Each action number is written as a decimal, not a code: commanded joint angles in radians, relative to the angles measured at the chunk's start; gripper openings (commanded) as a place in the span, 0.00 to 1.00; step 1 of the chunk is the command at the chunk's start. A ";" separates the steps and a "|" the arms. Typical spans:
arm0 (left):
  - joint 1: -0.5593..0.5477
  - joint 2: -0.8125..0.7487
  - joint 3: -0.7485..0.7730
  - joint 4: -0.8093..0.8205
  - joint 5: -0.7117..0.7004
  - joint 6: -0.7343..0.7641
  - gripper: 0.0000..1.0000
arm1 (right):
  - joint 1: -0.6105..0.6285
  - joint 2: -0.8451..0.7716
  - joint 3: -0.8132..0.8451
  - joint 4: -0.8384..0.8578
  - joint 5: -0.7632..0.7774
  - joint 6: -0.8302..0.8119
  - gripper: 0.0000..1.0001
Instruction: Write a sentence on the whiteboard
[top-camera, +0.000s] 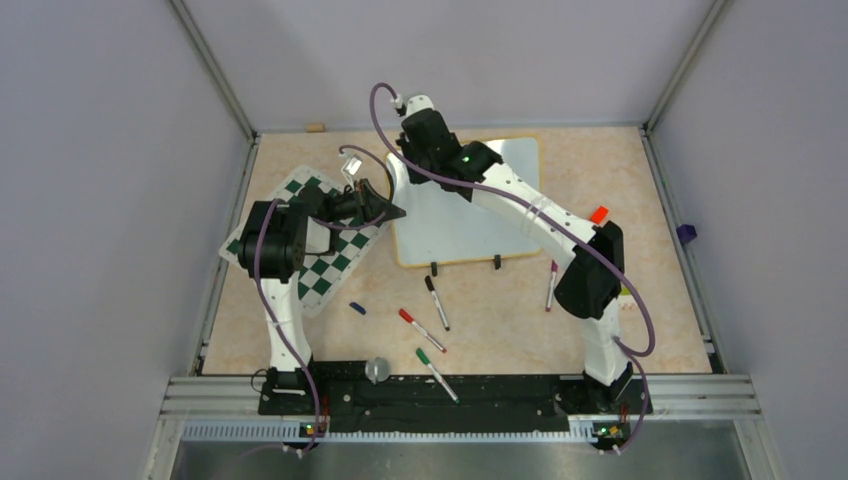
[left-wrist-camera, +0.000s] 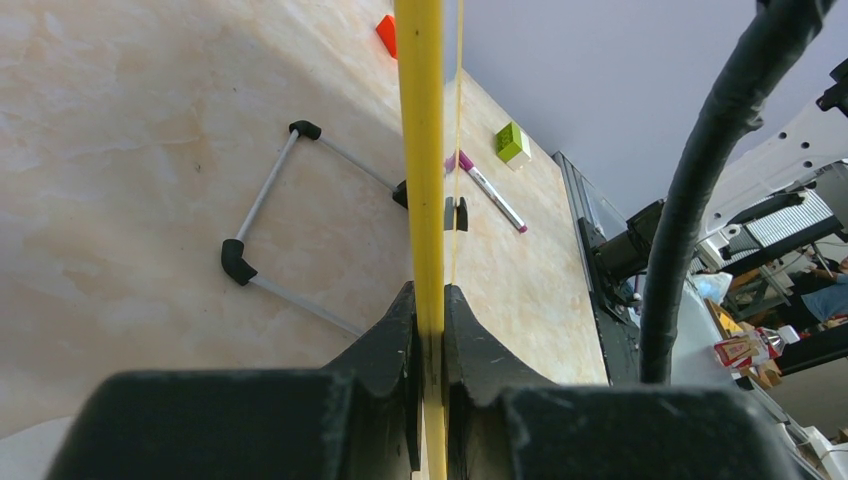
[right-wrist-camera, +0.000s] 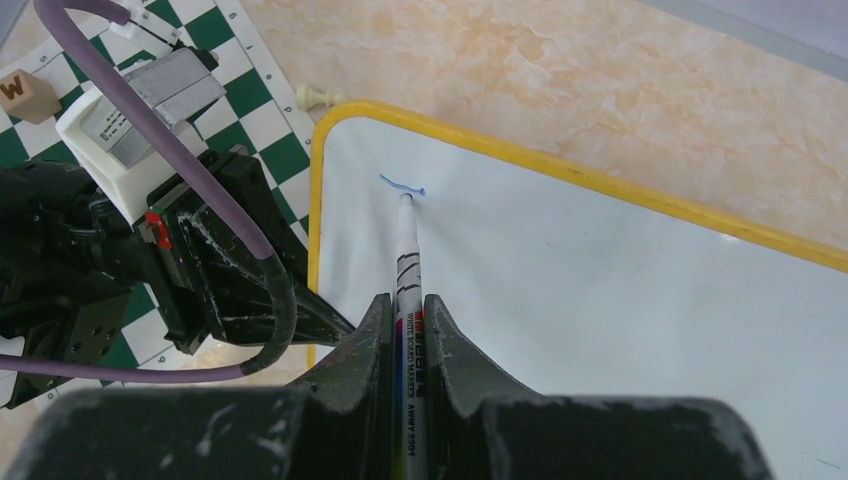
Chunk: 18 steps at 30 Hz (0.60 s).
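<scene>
- The whiteboard stands tilted on the table, just beside the chess mat.
- The left gripper is at the board's left edge, squeezed tight on its yellow rim.
- The right gripper hangs over the board, squeezed tight on a marker.
- The marker's tip touches the board near its far left corner, at one end of a small blue mark.
</scene>
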 joint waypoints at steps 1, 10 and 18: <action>0.000 -0.045 -0.017 0.102 0.040 0.076 0.00 | -0.004 0.014 0.050 -0.001 0.029 0.003 0.00; 0.000 -0.043 -0.015 0.101 0.040 0.075 0.00 | -0.003 0.006 0.039 -0.025 0.020 0.006 0.00; -0.002 -0.046 -0.016 0.102 0.042 0.077 0.00 | -0.004 -0.013 0.002 -0.027 -0.008 0.012 0.00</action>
